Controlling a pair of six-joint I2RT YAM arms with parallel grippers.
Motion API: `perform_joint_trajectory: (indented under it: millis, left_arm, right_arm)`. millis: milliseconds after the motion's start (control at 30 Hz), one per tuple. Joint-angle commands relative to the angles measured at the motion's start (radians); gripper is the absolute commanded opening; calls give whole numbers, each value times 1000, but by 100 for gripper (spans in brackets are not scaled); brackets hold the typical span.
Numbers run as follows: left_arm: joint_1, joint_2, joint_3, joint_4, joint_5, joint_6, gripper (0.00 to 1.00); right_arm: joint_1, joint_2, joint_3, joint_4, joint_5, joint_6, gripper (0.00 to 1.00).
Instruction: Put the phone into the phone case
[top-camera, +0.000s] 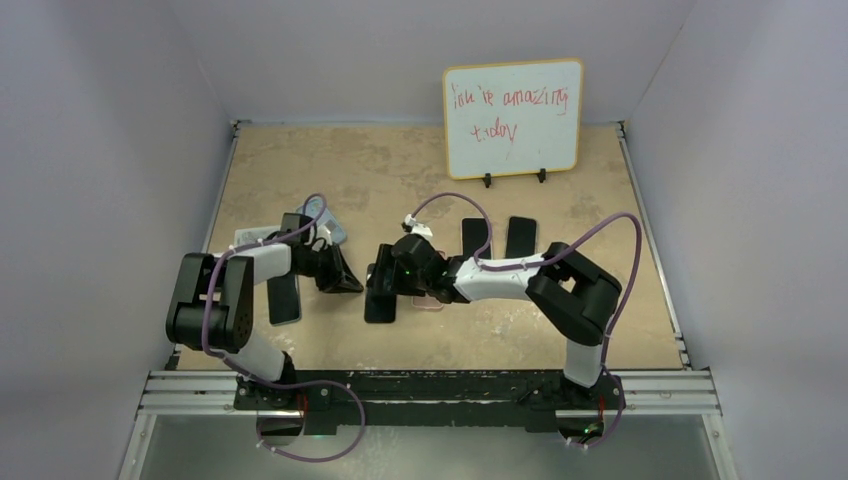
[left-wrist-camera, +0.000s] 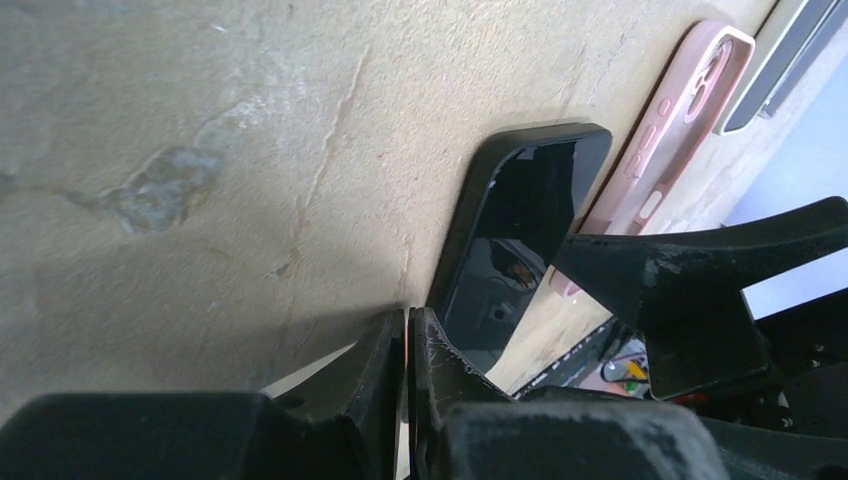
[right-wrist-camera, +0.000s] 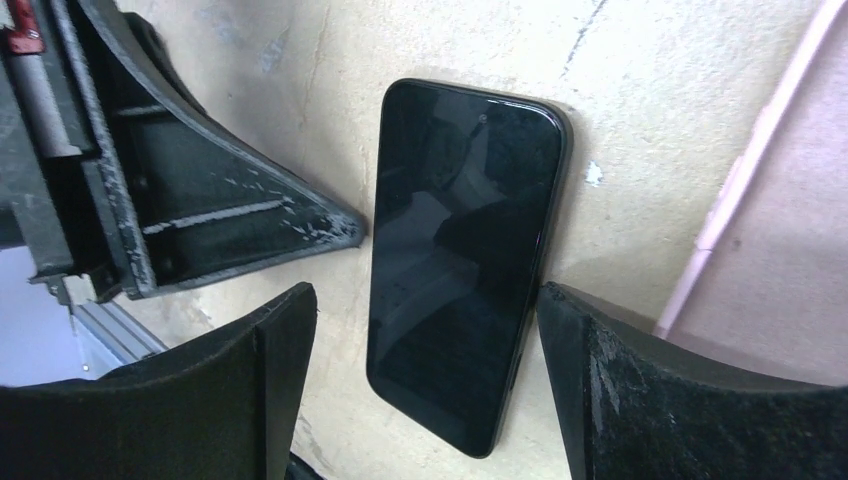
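Observation:
A black phone (right-wrist-camera: 460, 250) lies flat and screen-up on the tan table, seen in the top view (top-camera: 380, 303) between the two arms. My right gripper (right-wrist-camera: 425, 300) is open and straddles the phone's near end, one finger on each long side, with small gaps. The left gripper (left-wrist-camera: 407, 335) is shut on nothing. Its tip (right-wrist-camera: 340, 228) rests on the table just off the phone's left edge. The pink phone case (left-wrist-camera: 680, 110) lies beside the phone on its far side from the left gripper, and is partly hidden under the right arm (top-camera: 432, 302).
Another dark phone (top-camera: 284, 298) lies by the left arm. Two dark phones or cases (top-camera: 476, 238) (top-camera: 520, 236) sit behind the right arm. A pale bluish case (top-camera: 325, 222) lies behind the left gripper. A whiteboard (top-camera: 512, 118) stands at the back. White walls surround the table.

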Motion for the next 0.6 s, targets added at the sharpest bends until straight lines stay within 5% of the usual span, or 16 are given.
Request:
perform_joint_trajectory:
  millis: [0, 567]
  left_arm:
    - [2, 55, -23, 71, 55, -11, 9]
    - [1, 67, -27, 88, 90, -14, 7]
  right_arm:
    - [9, 46, 24, -49, -8, 52, 82]
    - [-7, 2, -61, 312, -200, 131, 78]
